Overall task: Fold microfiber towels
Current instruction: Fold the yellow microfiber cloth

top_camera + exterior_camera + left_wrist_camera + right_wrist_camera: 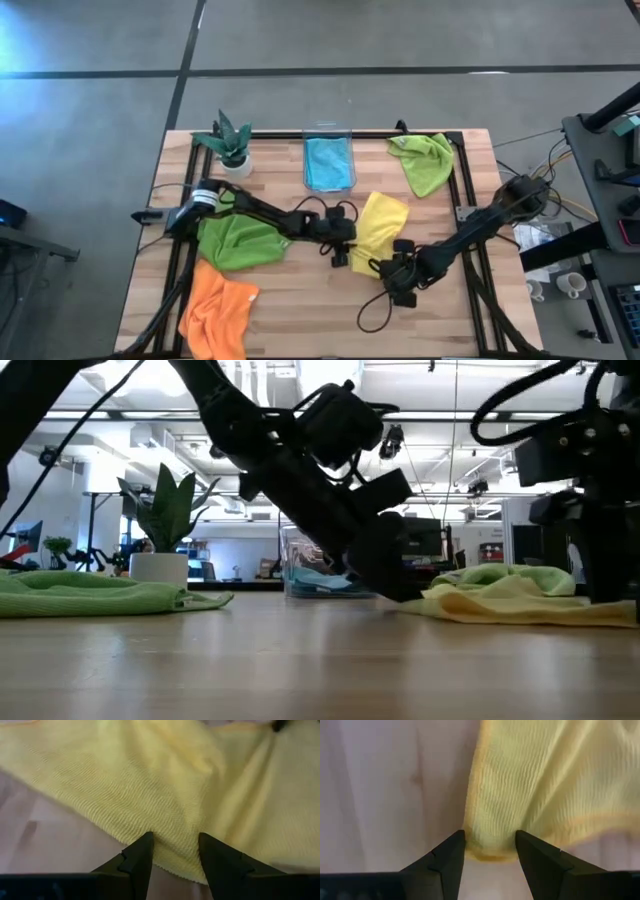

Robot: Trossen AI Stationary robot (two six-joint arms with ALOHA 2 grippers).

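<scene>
The yellow towel [381, 226] looks light, limp, grippy; best pinched at hems; left gripper [175, 851] at its 8 o'clock edge and right gripper [490, 851] at its 6 o'clock corner each have fingers apart, straddling the hem.

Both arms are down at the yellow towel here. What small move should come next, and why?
Probably close both sets of jaws. The left gripper and right gripper each straddle an edge of the yellow towel, jaws apart with cloth between them, so pinching would secure the edges for lifting into a fold.
</scene>
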